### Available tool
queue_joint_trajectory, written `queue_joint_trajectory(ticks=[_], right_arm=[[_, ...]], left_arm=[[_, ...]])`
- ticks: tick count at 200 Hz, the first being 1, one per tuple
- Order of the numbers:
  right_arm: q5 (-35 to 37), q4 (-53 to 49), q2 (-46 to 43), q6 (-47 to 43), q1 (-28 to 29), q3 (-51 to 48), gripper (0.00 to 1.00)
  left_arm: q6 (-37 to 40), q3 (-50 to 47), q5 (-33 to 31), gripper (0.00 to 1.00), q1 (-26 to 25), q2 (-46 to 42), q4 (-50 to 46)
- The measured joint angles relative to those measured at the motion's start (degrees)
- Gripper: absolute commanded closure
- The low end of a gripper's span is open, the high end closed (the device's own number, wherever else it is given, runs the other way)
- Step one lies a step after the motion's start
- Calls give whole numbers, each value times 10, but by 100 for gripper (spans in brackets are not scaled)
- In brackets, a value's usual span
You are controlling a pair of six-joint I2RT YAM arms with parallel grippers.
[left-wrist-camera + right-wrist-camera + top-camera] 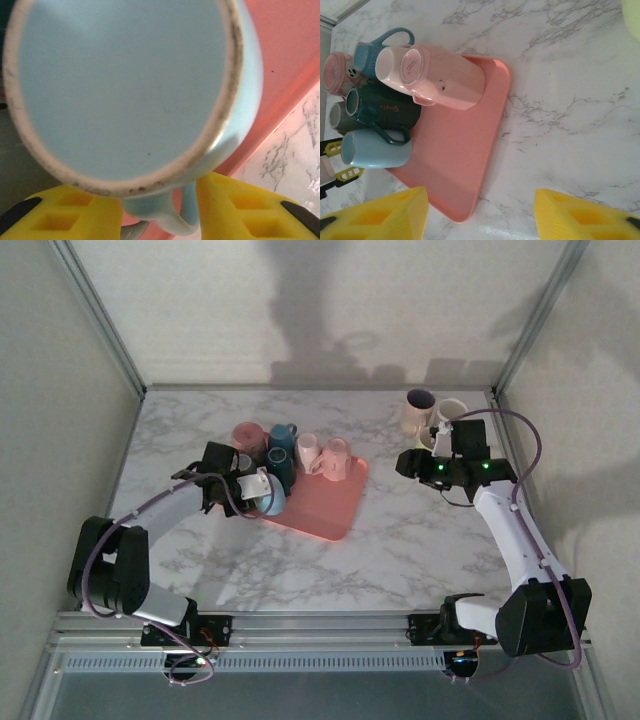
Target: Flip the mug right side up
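Currently grasping: left gripper (160,202) straddles blue mug (125,85) handle at tray's (330,510) 8 o'clock, pinch unclear. Next: lift, flip. Right gripper (481,202) spread.

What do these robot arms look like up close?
The left arm and right arm are white tubes with black joints, each trailing a lilac cable. Small green lights glow at the right wrist. The fingers are yellow blocks with square recesses and black tips.

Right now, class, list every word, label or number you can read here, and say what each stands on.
"Simp..." in orange script on the dark teal mug; its ending is too blurred to read.
Round stamp on the base of the pink mug: too small to read.
Nothing else is legible.
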Motion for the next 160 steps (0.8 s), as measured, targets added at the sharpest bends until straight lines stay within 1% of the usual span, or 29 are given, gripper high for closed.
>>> queue_joint_trajectory(ticks=[30,74,121,160], right_arm=[[0,0,-13,7,0,-5,42],[-9,0,-17,11,0,-11,43],[-14,4,-14,17,0,-11,43],[-15,7,-3,19,0,-11,43]], left_arm=[[-5,0,10,70,0,3,-2],[-13,0,22,73,0,8,-1],[-33,12,31,85,0,38,12],[-47,13,38,94,0,41,17]])
